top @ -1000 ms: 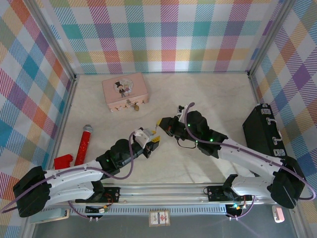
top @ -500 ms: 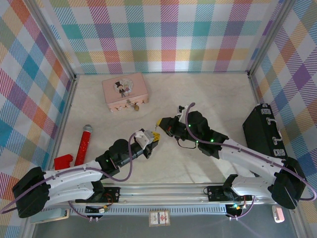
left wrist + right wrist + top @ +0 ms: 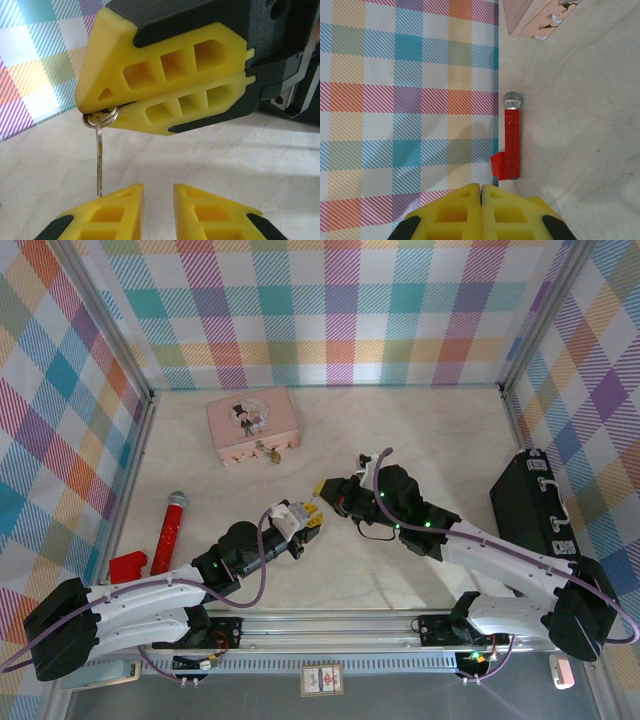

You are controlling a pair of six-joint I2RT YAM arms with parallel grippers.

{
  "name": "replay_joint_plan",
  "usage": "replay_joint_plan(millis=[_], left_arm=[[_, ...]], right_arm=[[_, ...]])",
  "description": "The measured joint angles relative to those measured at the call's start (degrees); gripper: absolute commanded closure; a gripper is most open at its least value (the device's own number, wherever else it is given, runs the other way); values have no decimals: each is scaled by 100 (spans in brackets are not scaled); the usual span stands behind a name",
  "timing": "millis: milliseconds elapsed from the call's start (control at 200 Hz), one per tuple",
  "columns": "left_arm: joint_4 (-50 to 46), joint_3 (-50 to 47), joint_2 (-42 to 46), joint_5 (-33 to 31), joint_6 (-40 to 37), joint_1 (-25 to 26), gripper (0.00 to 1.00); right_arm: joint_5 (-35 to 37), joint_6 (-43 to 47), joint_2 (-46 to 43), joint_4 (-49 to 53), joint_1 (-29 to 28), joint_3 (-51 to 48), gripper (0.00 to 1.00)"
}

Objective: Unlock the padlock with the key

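Observation:
The thin grey key (image 3: 99, 161) hangs straight down from its ring, which is pinched at the tips of my right gripper (image 3: 86, 109). That gripper (image 3: 318, 490) is shut on the ring, and in its own view its fingers (image 3: 481, 187) press together. My left gripper (image 3: 158, 199) is open just below, its left fingertip (image 3: 125, 196) right beside the key's lower end. In the top view the left gripper (image 3: 308, 517) sits close under the right one. The tiny brass padlock (image 3: 272, 453) lies at the front edge of the pink case (image 3: 252, 424).
A red glittery microphone stick (image 3: 167, 530) (image 3: 511, 137) lies by the left wall with a small red block (image 3: 127, 565) next to it. A black case (image 3: 535, 505) stands at the right wall. Bare table separates the grippers from the pink case.
My left gripper has crept up and slightly left toward the right gripper's tips. The right gripper has stayed almost in place, still holding the key.

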State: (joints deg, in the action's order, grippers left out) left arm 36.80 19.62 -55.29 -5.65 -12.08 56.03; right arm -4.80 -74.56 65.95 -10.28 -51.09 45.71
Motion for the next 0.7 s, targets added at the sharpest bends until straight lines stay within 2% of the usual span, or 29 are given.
replay_joint_plan(millis=[355,700], left_arm=[[94,-149,2,-168,26,-181,76],[92,-146,0,17,57,-181,79]], right_arm=[[68,20,-236,4,-57,-17,100],[57,0,28,-42,-175,-17,100]])
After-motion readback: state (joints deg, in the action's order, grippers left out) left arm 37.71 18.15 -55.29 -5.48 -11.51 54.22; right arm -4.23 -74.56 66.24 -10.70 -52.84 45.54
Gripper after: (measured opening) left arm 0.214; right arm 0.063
